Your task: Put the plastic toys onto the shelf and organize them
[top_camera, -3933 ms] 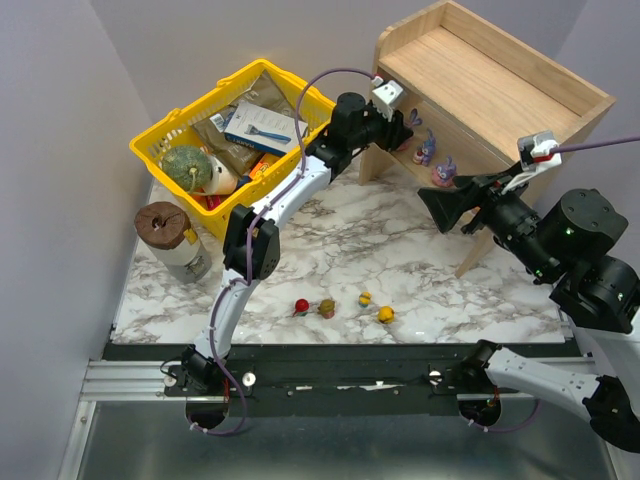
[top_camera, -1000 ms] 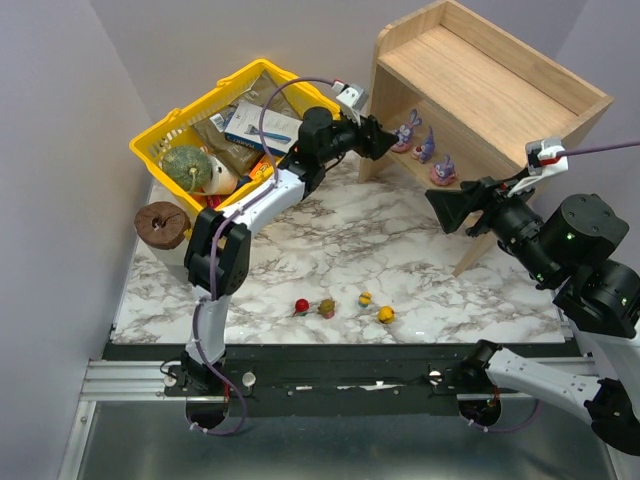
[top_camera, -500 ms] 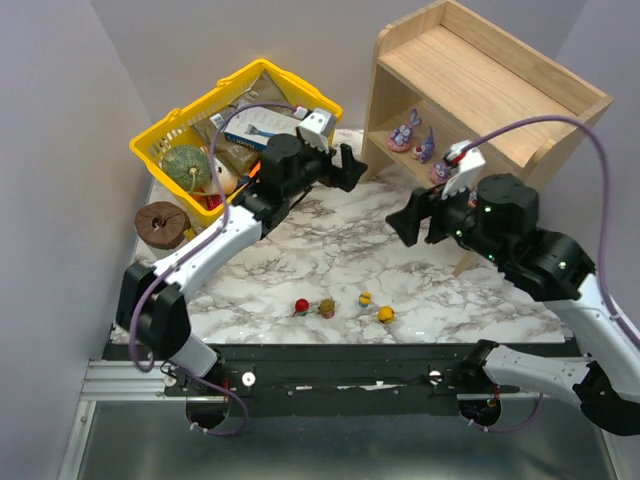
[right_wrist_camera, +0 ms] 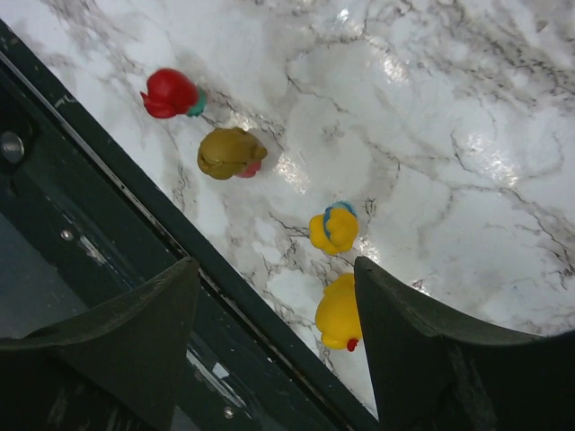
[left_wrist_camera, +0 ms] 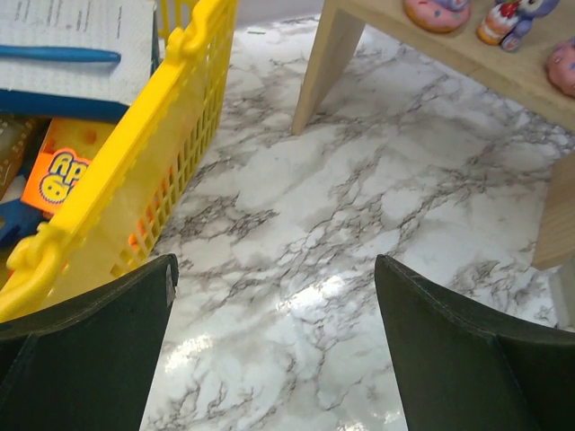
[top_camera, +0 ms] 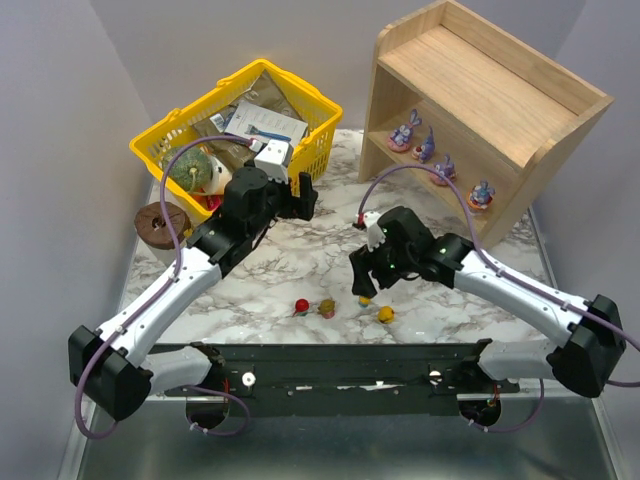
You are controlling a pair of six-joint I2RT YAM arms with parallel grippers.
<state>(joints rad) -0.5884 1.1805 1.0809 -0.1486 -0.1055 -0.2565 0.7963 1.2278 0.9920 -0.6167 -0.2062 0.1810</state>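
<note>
Left tool [top_camera: 303, 196] spread wide and empty, high over the marble worktop [left_wrist_camera: 359, 197], yellow basket [left_wrist_camera: 135, 171] just beside one finger, a leg of the wooden shelf [top_camera: 480, 80] ahead. Right tool [right_wrist_camera: 274, 269] likewise parted wide, gripping nothing, tipped down over the worktop's near edge. Under its gap, blue-capped yellow toy [right_wrist_camera: 332, 227]; close below that, plain yellow toy [right_wrist_camera: 339, 314] just beside one finger. Off past the other finger, olive-brown toy [right_wrist_camera: 229, 153] and red toy [right_wrist_camera: 169, 92], near each other but apart. Well beyond both tools, four purple-pink long-eared figurines [top_camera: 425, 145] spaced along the shelf's lower tier.
</note>
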